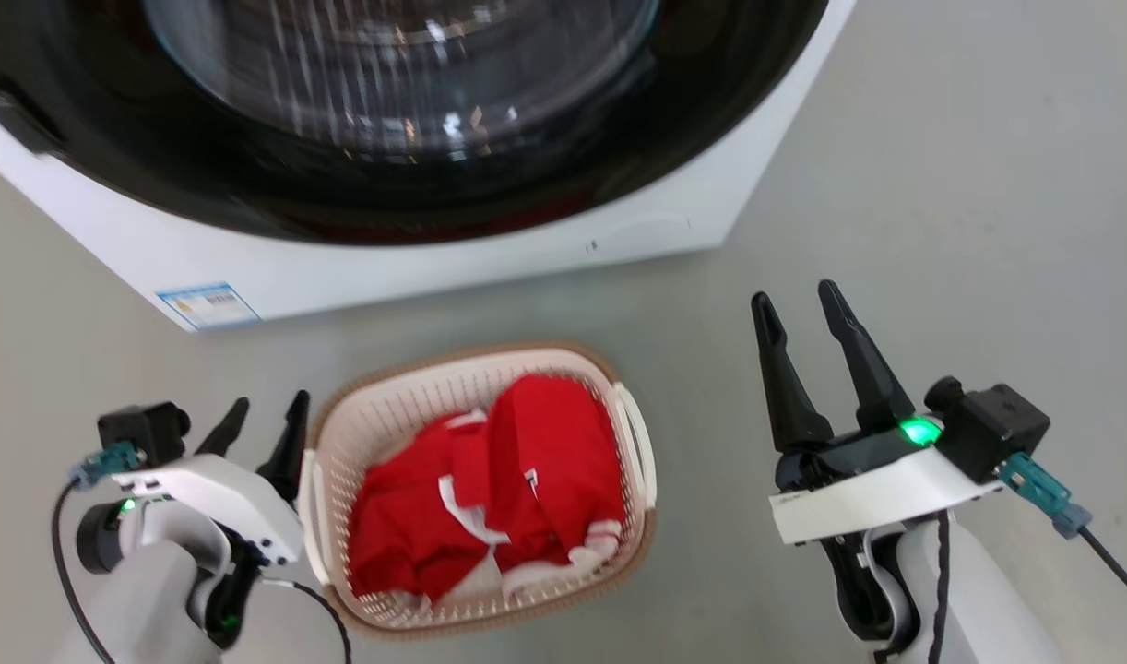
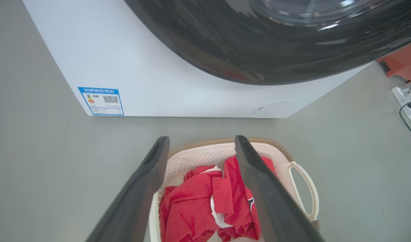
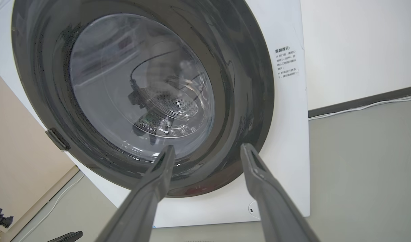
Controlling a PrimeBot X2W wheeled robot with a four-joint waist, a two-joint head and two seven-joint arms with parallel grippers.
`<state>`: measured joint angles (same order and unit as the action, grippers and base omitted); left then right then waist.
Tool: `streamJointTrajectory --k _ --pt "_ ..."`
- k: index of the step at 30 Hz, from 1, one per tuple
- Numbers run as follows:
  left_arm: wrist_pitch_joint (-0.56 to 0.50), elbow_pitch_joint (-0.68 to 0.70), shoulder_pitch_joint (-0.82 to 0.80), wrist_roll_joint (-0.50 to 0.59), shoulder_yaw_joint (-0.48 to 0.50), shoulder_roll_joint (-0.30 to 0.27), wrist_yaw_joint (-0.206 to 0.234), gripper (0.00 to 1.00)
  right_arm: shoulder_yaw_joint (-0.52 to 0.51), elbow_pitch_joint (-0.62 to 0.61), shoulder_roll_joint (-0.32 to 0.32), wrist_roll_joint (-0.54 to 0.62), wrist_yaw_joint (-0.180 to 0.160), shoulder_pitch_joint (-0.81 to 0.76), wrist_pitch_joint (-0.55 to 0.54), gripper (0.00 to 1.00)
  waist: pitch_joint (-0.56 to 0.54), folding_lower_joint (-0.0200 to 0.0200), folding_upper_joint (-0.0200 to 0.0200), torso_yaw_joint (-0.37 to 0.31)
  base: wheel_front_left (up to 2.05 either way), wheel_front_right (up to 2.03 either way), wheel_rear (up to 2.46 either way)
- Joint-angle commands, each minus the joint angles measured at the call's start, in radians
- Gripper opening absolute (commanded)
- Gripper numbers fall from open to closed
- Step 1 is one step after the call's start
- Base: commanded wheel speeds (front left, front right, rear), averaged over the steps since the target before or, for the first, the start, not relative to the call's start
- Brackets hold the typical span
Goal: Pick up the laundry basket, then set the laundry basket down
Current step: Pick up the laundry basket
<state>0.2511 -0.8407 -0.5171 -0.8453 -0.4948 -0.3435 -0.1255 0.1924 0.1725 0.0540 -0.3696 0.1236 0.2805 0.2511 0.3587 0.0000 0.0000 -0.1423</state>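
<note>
Left gripper [image 1: 269, 399] is seen at lower left of the head view, fingers spread, nothing held. Laundry basket [image 1: 388, 406] is set on the floor [image 1: 942, 231] just right of those fingers, before the washing machine [image 1: 434, 263]. Contact between inner finger and near handle [image 1: 316, 503] cannot be told. Red-and-white clothing [image 1: 527, 461] is heaped inside. Well right of the basket, right gripper [image 1: 793, 291] is seen, fingers spread, empty.

Added by left wrist view: basket seen between and beyond the spread fingers [image 2: 146, 178]; blue label [image 2: 101, 101] and power strip [image 2: 403, 98] noted. Added by right wrist view: door glass [image 3: 141, 84] and sticker [image 3: 286, 62] beyond the fingers [image 3: 261, 188].

Counted: one basket, two loop handles, one machine, two grippers, two fingers each.
</note>
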Motion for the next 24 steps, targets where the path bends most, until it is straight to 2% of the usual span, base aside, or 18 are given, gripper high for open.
streamJointTrajectory --k 1,8,19,24 --pt "0.011 0.066 0.036 0.051 0.077 -0.020 0.007 1.00 0.008 -0.022 -0.004 0.010 0.007 -0.014 0.011 1.00 -0.074 0.0000 0.0000 0.030 0.00 0.00 0.00" --pt "0.011 0.272 0.174 0.203 0.232 0.037 0.006 1.00 -0.030 -0.023 -0.004 0.021 0.007 -0.057 0.011 1.00 -0.161 0.0000 0.0000 0.062 0.00 0.00 0.00" --pt "0.011 0.543 0.321 0.356 0.387 0.117 0.001 1.00 -0.081 -0.038 -0.004 0.040 0.007 -0.116 0.011 1.00 -0.237 0.0000 0.0000 0.100 0.00 0.00 0.00" --pt "0.011 0.623 0.381 0.410 0.433 0.153 -0.001 1.00 -0.108 -0.056 -0.004 0.050 0.007 -0.142 0.011 1.00 -0.267 0.0000 0.0000 0.110 0.00 0.00 0.00"
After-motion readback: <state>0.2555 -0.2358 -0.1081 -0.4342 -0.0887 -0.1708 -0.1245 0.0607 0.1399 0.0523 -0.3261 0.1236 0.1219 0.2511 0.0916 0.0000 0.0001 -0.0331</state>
